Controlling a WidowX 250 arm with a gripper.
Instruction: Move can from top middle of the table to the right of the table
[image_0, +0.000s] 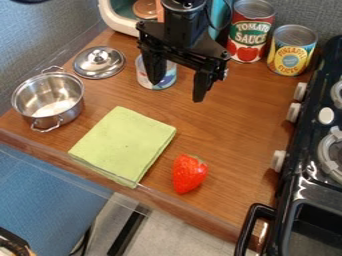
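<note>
The black gripper (179, 87) hangs over the top middle of the wooden table (227, 125), its two fingers spread apart with nothing held between them. Behind and partly below the finger on the left in the picture stands a short can (160, 80) with a white and blue label, upright on the table. The finger and the gripper body hide part of the can, including most of its top.
At the back right stand a tomato sauce can (250, 32) and a pineapple can (292, 51). A pot (48, 97) and lid (99, 62) are left, a green cloth (123, 145) and strawberry (189, 173) in front, a stove (304, 175) at the right edge.
</note>
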